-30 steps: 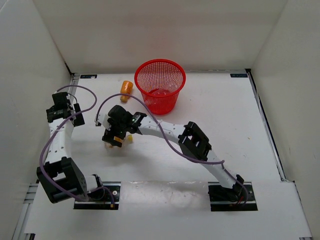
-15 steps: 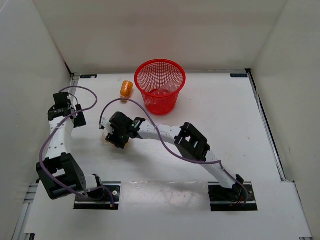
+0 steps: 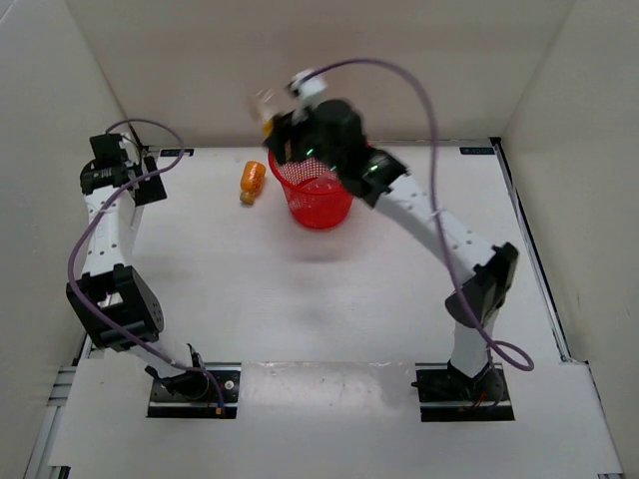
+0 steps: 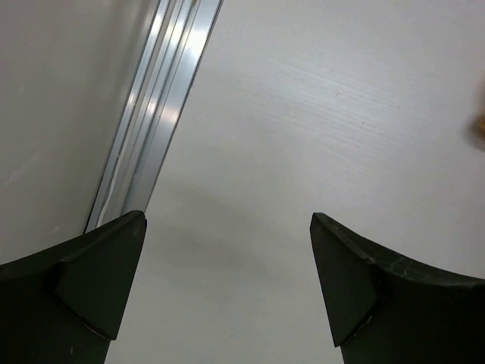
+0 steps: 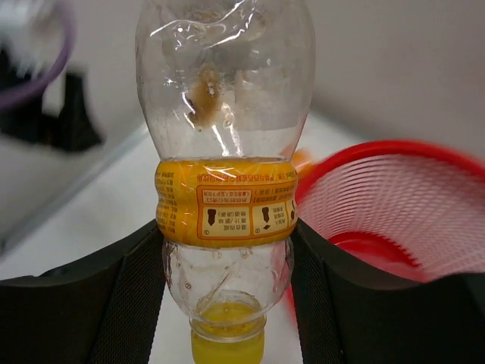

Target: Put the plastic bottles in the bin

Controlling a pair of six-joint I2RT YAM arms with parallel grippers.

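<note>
High by the bin's (image 5: 394, 197) far left rim, grips the orange-labelled bottle (image 5: 223, 205) in the right claw (image 5: 227, 258); holds the left claw (image 4: 227, 280) spread, empty, over the bench (image 4: 341, 114); has the stubby orange bottle (image 3: 253, 178) lying left of the bin.

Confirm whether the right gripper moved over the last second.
Yes. The right gripper, shut on the orange-label bottle, went from the table near-left of the red mesh bin up to the bin's far-left rim.
</note>
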